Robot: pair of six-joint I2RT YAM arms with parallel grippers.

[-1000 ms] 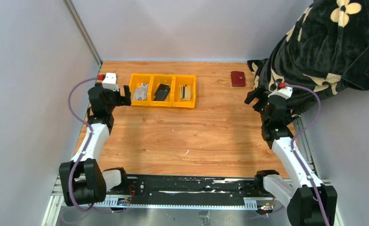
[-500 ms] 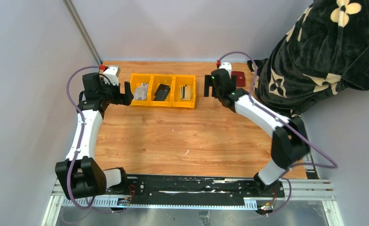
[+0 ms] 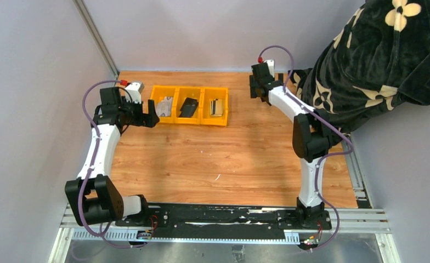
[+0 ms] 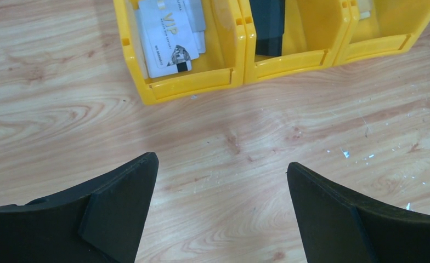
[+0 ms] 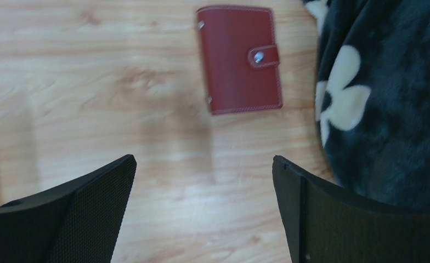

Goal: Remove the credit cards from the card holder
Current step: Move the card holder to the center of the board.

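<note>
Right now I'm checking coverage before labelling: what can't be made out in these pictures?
Card holder: top view, hidden behind the right arm; right wrist view shows it closed, contents unseen.
Dark card: left wrist view, cut off by the top edge.
Tan card in the yellow tray: top view, too small to read.

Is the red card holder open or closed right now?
Closed: the card holder lies folded flat, its tab snapped over the cover.

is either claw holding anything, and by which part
Nothing is held. Both are open and empty: the left claw by the yellow tray, the right claw near the closed card holder.
</note>
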